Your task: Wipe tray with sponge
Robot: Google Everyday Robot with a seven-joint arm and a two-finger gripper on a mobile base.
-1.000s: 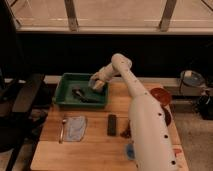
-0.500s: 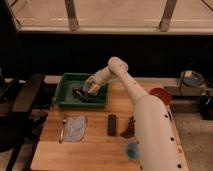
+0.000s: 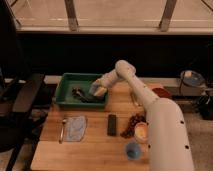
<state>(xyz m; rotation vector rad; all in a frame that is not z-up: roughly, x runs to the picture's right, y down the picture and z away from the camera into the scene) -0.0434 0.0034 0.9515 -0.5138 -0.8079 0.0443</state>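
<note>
Tray (image 3: 64, 82) sits at the back-left of the table (image 3: 95, 150), long axis 9–3 o'clock. A dark item (image 3: 81, 93) lies on the tray floor near mid-span. Sponge (image 3: 100, 91) is at the tray's 3 o'clock end, just inside the rim, at the tip of the claw (image 3: 97, 90). Claw closure: cannot tell. The arm enters from 5 o'clock. Judgement: nearly all the tray floor lies toward 9 o'clock of the claw, so strokes should run that way, with the dark item in the path.

Office-type room: desk chair (image 3: 26, 96) at 9 o'clock, windows (image 3: 115, 14) at 12, wooden table (image 3: 95, 150); gripper (image 3: 98, 89) over tray (image 3: 69, 80), right end.
</note>
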